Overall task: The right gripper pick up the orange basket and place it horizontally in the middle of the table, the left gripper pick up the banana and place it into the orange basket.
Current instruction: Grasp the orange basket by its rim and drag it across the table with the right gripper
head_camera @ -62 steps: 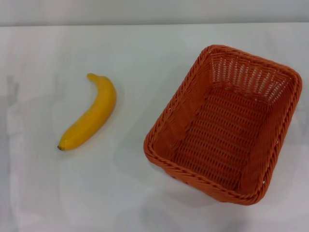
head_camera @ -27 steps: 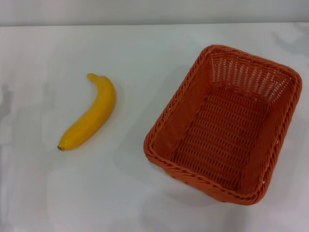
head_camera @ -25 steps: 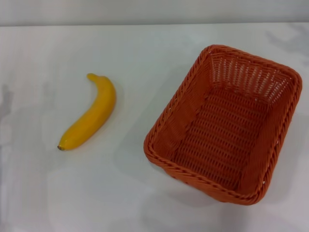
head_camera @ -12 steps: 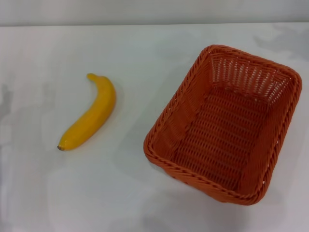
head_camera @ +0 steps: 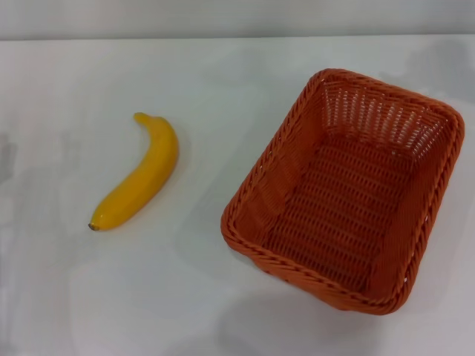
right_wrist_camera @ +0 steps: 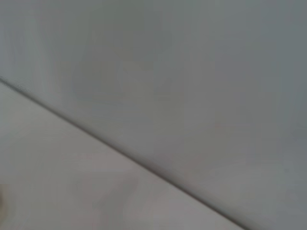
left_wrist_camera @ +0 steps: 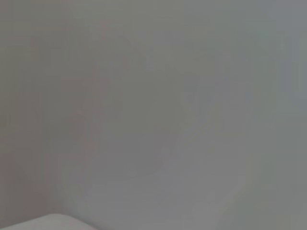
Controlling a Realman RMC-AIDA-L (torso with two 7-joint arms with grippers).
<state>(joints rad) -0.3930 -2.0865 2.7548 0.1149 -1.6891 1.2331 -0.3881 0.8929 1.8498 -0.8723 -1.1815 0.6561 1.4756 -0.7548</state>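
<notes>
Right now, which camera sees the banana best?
The head view. The whole banana lies in plain sight there on the white table, left of the orange basket. Both wrist views show only blank pale surfaces, with no banana at all.

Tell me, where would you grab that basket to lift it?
Probably by the braided rim of the basket, coming from above with one finger inside and one outside a wall. It sits upright and open, empty inside, on the table, so the rim is fully exposed.

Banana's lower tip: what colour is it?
Dark brown, on the otherwise yellow banana; it shows best in the head view.
</notes>
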